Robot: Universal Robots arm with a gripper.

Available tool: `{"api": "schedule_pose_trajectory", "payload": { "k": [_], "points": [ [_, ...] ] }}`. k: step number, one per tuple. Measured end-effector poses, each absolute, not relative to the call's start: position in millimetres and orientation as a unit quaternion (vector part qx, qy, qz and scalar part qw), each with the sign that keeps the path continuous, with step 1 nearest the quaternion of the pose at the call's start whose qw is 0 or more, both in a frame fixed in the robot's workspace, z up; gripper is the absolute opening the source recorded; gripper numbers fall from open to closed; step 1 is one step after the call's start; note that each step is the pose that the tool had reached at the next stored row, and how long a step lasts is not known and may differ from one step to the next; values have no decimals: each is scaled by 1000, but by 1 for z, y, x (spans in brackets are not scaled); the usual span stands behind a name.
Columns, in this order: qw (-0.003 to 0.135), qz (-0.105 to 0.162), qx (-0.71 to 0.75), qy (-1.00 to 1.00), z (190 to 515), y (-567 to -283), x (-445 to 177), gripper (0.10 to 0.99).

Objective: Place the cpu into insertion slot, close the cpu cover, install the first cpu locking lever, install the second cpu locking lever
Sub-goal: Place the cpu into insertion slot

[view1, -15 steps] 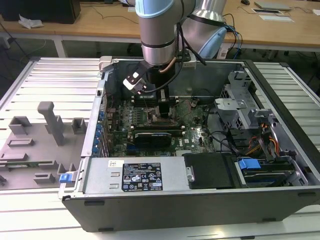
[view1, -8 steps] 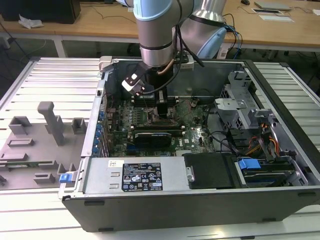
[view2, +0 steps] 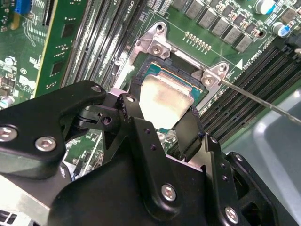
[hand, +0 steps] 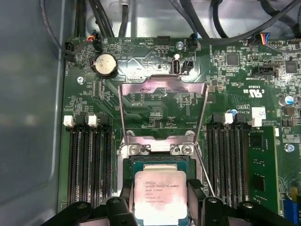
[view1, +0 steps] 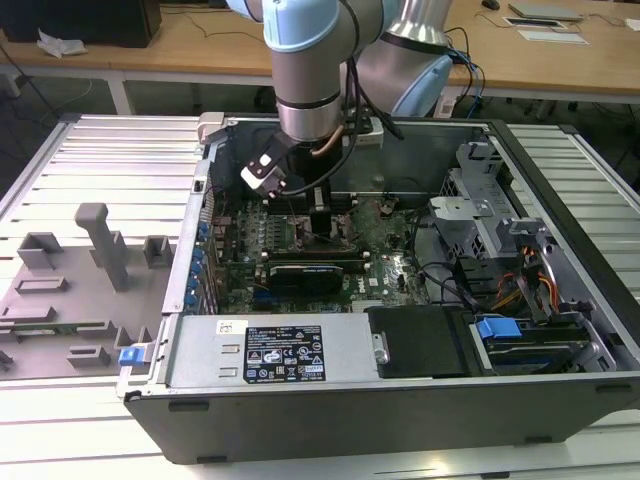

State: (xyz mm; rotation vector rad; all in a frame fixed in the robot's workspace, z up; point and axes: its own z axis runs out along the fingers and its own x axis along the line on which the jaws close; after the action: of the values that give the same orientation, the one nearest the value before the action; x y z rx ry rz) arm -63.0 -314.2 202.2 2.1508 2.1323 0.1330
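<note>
Silver-beige cpu (view2: 164, 101) sits clamped between 2 jaws over the insertion slot (hand: 160, 162), cpu cover (hand: 162, 88) raised.

The exterior view stands back from the counter (view1: 100, 170), high and in front of the open computer case (view1: 300, 350). It looks down into the case, with the arm (view1: 310, 90) entering from the far side. Both wrist views sit close above the motherboard (hand: 225, 94) (view2: 188, 52), looking past the pincer (hand: 160, 197) (view2: 162, 120). The first wrist view faces squarely along the board, while the second wrist view looks steeply and aslant. They share the cpu (hand: 159, 190) (view2: 164, 96) and the insertion slot (hand: 160, 162) (view2: 150, 66).
</note>
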Motion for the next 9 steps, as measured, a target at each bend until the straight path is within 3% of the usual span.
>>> {"api": "schedule_pose_trajectory", "payload": {
  "k": [9],
  "points": [
    [53, 45, 693, 717, 197, -314, -63, 541]
  ]
}}
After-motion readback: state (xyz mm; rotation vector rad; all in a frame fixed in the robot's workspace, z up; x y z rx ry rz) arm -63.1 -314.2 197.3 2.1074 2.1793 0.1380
